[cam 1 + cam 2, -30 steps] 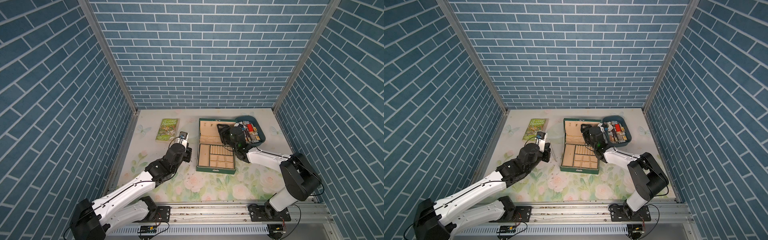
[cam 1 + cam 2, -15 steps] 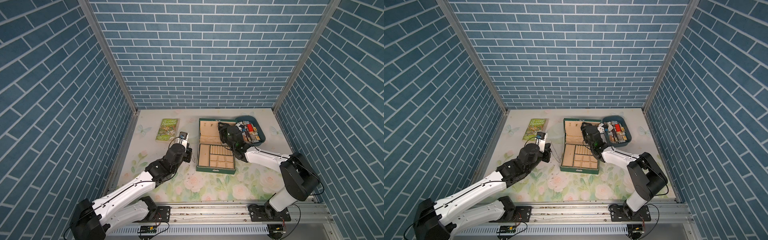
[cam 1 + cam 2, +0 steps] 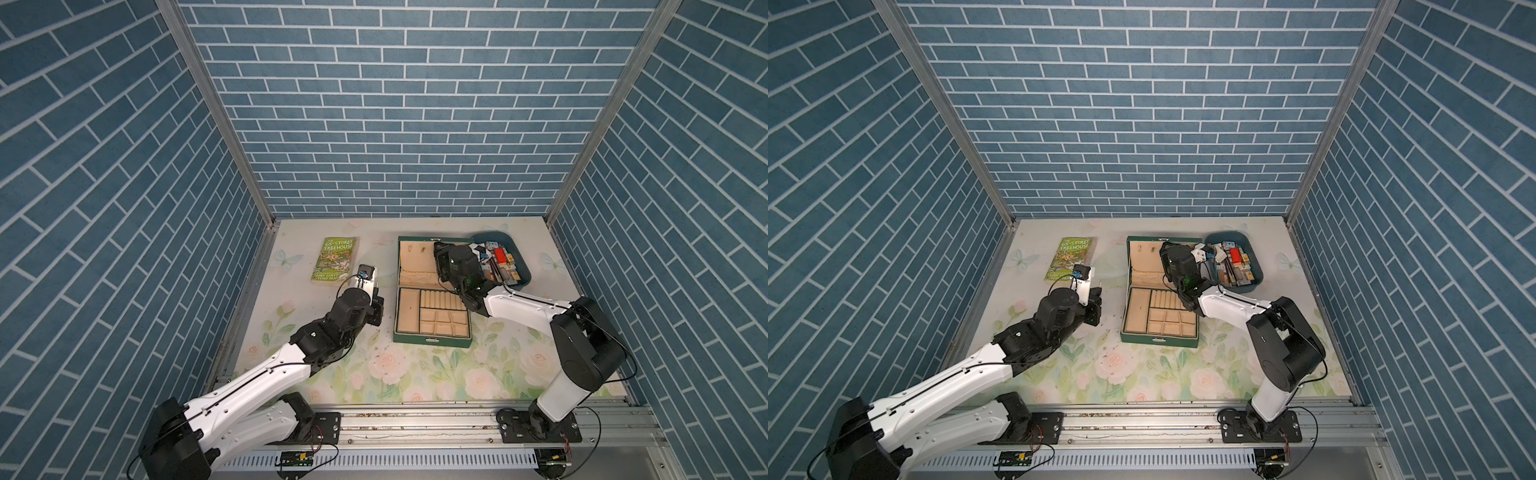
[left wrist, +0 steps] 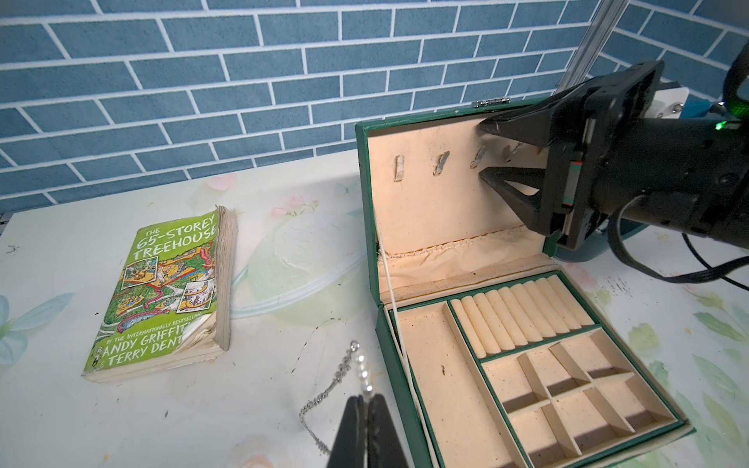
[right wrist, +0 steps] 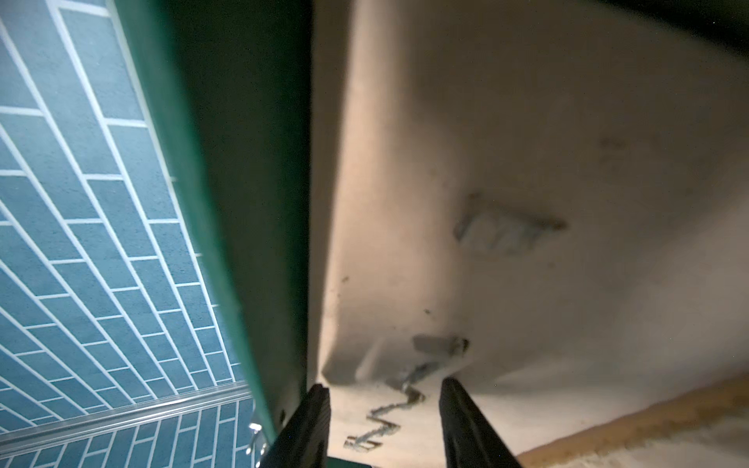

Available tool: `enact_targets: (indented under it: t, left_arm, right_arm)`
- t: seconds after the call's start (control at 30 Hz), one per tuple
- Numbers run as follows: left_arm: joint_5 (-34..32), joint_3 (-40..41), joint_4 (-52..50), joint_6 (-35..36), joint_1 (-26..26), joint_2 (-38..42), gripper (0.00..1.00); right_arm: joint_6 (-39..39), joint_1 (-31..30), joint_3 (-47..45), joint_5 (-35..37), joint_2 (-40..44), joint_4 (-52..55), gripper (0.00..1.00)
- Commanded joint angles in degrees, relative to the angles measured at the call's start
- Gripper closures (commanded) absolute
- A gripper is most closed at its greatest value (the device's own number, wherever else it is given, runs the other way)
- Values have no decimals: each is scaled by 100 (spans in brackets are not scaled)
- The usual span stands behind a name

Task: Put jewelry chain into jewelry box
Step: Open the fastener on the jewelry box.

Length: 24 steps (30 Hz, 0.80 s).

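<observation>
Floral surface (image 4: 60, 405), brick walls. Just beside the open jewelry box (image 4: 437, 210), the left gripper (image 4: 368, 399) has its fingers clamped on the jewelry chain (image 4: 362, 370), ready to carry it in. The right gripper (image 4: 482, 150) has its fingers apart at the raised lid, seemingly bracing it open.

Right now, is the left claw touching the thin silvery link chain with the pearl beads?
Touching. In the left wrist view the left claw is shut on the thin silvery link chain, its pearl beads running straight in between the fingertips.
</observation>
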<state>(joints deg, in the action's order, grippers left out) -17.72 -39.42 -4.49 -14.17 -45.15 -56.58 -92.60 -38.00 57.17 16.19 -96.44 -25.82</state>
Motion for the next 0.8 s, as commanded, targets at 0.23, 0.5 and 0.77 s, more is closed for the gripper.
enact_targets:
  t: [0.23, 0.5, 0.77]
  left_arm:
    - [40, 57, 98, -25, -12, 41, 100]
    - [30, 51, 100, -28, -12, 20, 100]
    - [31, 57, 107, -15, -13, -18, 100]
  right_arm:
    - [-48, 101, -72, -156, -100, -9, 67]
    - [-17, 107, -296, -284, -69, -155, 71]
    - [69, 95, -365, -393, -50, -191, 73]
